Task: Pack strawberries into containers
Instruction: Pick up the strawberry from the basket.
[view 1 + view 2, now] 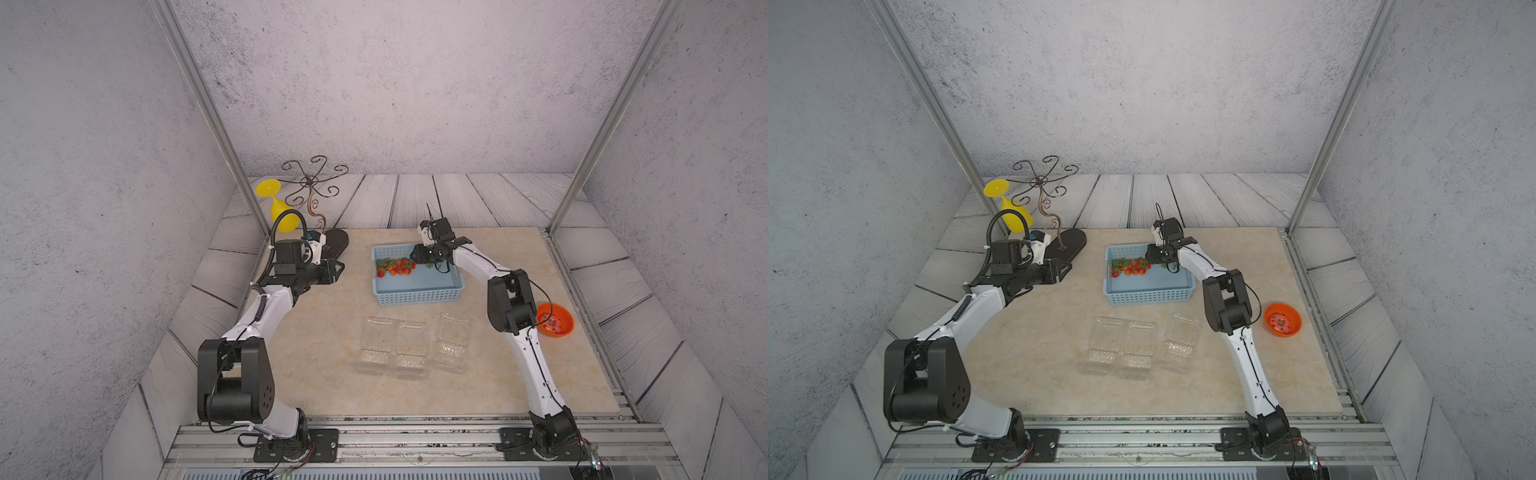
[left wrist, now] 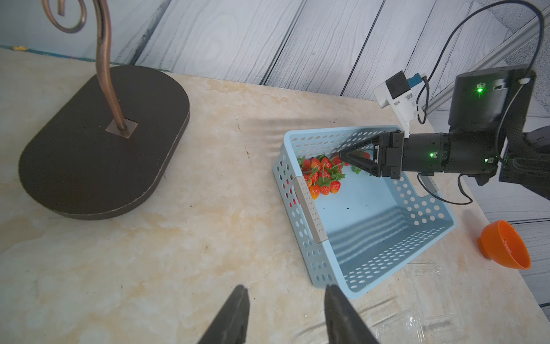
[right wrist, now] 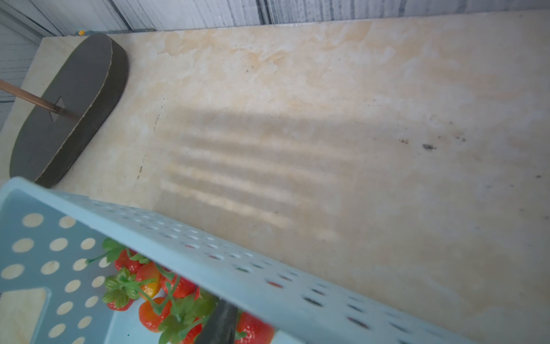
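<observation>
1. Left wrist view: left gripper (image 2: 285,289) up close, spread and empty.
2. The containers (image 1: 411,347) nearer the robot look empty, so nothing's packed yet.
3. Further out, strawberries (image 2: 323,175) are heaped in the basket's (image 2: 372,268) corner. The right gripper (image 2: 342,155) is nosed into them, can't tell if it's pinching one.
4. Picking step, I'd say. Next: isolate one berry, lift it clear.

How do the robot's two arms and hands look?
The left arm and right arm have white links and black joints. Thin black cables run along them; the left also carries a ribbed black hose. The left hand and right hand each have two black tapered fingers. Green lights glow on the right wrist.
</observation>
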Tool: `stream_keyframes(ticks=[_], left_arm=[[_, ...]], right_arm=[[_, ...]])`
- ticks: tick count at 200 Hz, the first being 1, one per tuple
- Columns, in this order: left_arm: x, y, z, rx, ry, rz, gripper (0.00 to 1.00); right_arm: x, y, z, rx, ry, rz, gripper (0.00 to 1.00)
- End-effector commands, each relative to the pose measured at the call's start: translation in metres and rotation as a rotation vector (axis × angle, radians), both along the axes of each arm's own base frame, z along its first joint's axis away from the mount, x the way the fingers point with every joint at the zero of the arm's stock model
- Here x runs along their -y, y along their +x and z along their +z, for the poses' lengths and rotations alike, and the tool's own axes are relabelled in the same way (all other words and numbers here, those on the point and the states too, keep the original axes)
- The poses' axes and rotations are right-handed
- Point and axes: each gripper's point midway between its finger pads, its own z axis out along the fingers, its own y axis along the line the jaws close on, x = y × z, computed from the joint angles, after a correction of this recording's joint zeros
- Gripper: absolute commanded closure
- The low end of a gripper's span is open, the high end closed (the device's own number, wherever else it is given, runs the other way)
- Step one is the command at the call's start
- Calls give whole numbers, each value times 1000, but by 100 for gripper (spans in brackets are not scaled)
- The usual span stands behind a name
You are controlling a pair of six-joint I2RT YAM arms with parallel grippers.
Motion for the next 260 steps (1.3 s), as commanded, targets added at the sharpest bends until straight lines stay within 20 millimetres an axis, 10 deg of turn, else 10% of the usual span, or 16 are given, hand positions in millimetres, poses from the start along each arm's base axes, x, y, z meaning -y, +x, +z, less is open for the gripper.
stream_keyframes(ticks=[1,117,260], left_arm=[[7,4,6,22,-5,-33,54],[9,5,8,25,-11,-39,54],[15,2,18,44,-21,-51,55]], right_arm=[[-7,-2,-20,-43,23,4,63],[-11,-2,19,31,62,18,96],[14,-41,80,99,-4,59,100]])
